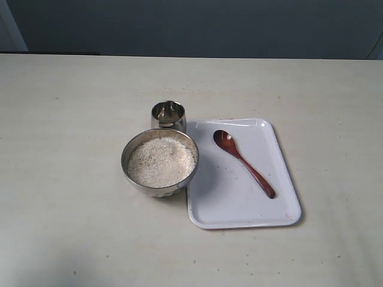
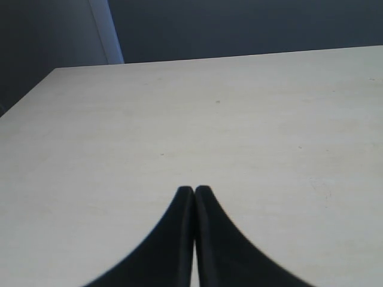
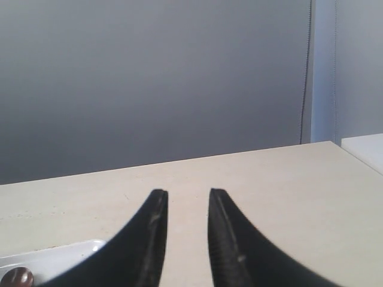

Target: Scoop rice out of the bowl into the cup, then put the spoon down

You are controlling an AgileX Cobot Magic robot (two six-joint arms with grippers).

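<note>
Spoon point(image 1: 242, 162) flat on the tray point(image 1: 281, 209), no end effector holding it.

It lies beside the bowl point(image 1: 134, 179) of rice point(image 1: 160, 161), with the cup point(image 1: 168, 113) just behind the bowl. The left end effector point(image 2: 194, 190) is pressed together over bare tabletop point(image 1: 72, 119). The right end effector point(image 3: 187, 194) is slightly spread and empty. The spoon looks light, stiff and smooth. A pinch across the slim handle, near its middle, seems safest against tipping.

The shiny bowl point(image 1: 130, 174) is sitting upright, holding a level mass of white rice point(image 1: 161, 161). The small cup point(image 1: 168, 115) is standing upright just behind it, seemingly touching. The reddish-brown spoon point(image 1: 242, 161) is lying diagonally on the white tray point(image 1: 227, 206) beside the bowl, scoop end nearer the cup.
</note>
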